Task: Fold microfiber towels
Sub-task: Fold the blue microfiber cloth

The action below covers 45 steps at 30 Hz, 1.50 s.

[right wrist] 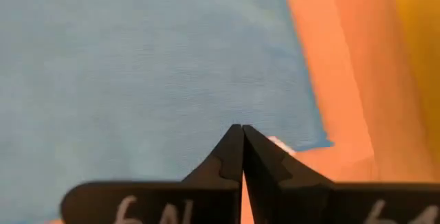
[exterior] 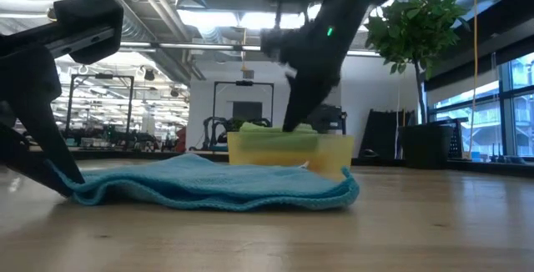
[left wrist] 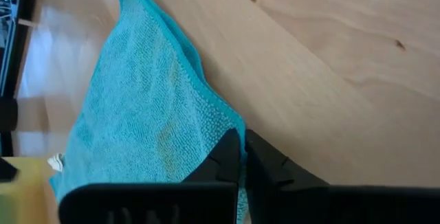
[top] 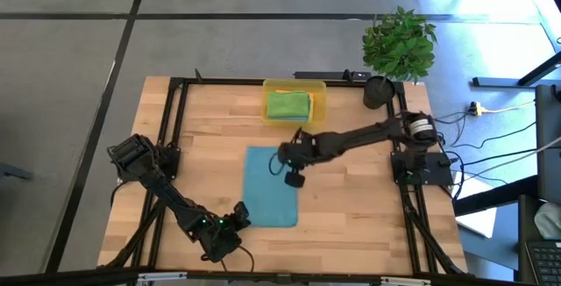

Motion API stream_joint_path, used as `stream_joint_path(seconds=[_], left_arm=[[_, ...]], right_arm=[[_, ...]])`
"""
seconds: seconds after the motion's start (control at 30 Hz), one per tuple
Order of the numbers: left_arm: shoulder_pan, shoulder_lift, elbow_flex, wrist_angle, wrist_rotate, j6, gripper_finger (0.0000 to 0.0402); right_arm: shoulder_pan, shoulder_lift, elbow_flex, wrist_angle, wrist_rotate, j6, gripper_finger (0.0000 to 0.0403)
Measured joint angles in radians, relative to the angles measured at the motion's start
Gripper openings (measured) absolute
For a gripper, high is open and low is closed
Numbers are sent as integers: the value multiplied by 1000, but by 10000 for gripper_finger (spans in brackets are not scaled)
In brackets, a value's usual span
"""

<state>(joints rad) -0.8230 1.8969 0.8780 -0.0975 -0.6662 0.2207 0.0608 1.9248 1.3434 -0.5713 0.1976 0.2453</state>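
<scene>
A teal-blue towel (top: 272,187) lies folded into a long rectangle on the middle of the wooden table (top: 351,198). My left gripper (top: 238,218) is shut on its near-left corner. My right gripper (top: 294,181) hangs shut a little above the towel's right edge and touches nothing; below its tips a white label (right wrist: 278,143) shows at the towel's edge. A green towel (top: 287,104) lies on top in the yellow tray (top: 319,102) at the far edge. My left gripper pinches the teal-blue towel at its hemmed edge (left wrist: 230,122), by the near-left corner, between its two fingers. The fingers slant down from the table's near left. The corner (exterior: 77,190) stays low at the table, and the rest of the towel lies slack on the wood.
A potted plant (top: 400,45) stands at the far right corner beside the tray. The black frame rails (top: 166,146) run along the table's left and right sides. Bare wood lies to the right of the towel.
</scene>
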Motion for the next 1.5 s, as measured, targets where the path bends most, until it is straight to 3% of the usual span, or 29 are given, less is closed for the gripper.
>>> stream_joint_path(seconds=[0.17,0.3,0.47,0.6,0.77,0.93,1.17,1.5], left_arm=[[0,-1,-1,0,-1,-10,1],[-1,-2,-2,4,0,-33,0],[1,-1,-2,9,16,-61,0],[1,-1,-2,8,25,-69,0],[10,-1,-2,8,34,-69,0],[20,0,-2,7,44,-86,0],[21,0,-2,4,47,-85,0],[21,0,-2,2,49,-87,0]], right_arm=[[112,-50,0,3,68,-75,10],[213,-51,-5,12,46,-128,23],[339,-50,-57,44,37,-147,91],[424,-50,-133,188,42,-178,165],[503,-49,-223,352,142,-271,223],[517,-49,-283,482,160,-276,220],[518,18,-290,544,137,-275,194],[518,45,-290,596,134,-277,191]])
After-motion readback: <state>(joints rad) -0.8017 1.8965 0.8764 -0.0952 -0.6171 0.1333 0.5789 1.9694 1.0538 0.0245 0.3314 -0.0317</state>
